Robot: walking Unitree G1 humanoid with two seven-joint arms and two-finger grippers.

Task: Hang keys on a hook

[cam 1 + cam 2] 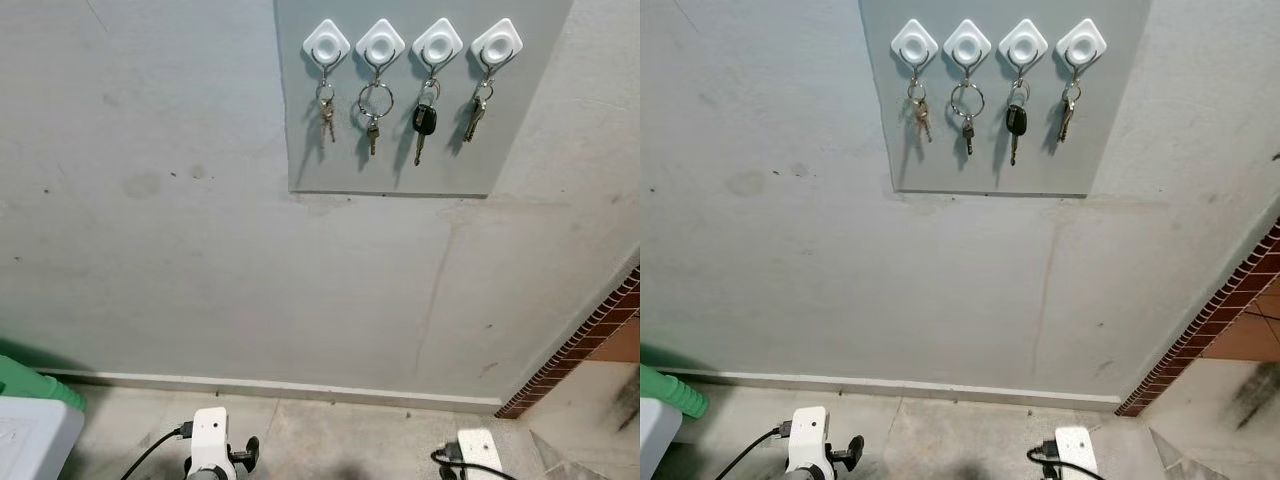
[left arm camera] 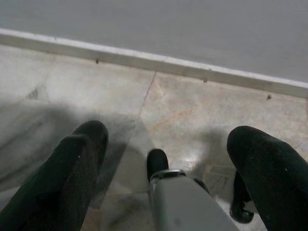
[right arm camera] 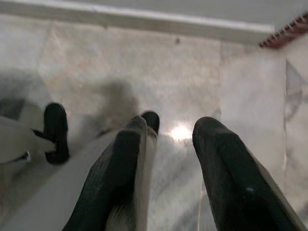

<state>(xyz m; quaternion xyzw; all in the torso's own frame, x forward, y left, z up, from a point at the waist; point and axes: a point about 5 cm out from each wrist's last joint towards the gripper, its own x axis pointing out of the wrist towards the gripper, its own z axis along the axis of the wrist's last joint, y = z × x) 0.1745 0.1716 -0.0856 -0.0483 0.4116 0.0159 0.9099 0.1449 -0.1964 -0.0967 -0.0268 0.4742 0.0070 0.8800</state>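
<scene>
1. Left eye view, upper middle of the frame: a grey panel [image 1: 420, 150] sits flat on the wall with four white diamond-shaped hooks [image 1: 327, 43] in a row along its top edge.
2. Every hook has something hanging from it. Going left to right across the frame: a small bunch of keys [image 1: 326, 112], then a key on a big ring [image 1: 374, 110], then a black-headed car key [image 1: 424, 122], then another small bunch [image 1: 477, 112]. All four hang straight down against the panel and cast shadows on it.
3. Wall [image 1: 200, 260] below the panel is plain grey with a few smudges and a faint vertical streak right of centre.
4. Bottom of the frame: a pale skirting strip [image 1: 280, 386], then a marbled tile floor [image 1: 340, 430]. Brick edge [image 1: 590, 340] runs diagonally at lower right, and something green [image 1: 35, 385] pokes in at lower left.
5. Both arms hang low at the bottom edge, nowhere near the hooks.
6. Left wrist view: the left gripper [image 2: 168, 144] points down at the floor tiles, fingers [image 2: 72, 168] spread wide apart with nothing between them.
7. Right wrist view: the right gripper [image 3: 166, 144] is also aimed at the floor, its fingers [image 3: 226, 163] parted by a narrower gap, holding nothing.
</scene>
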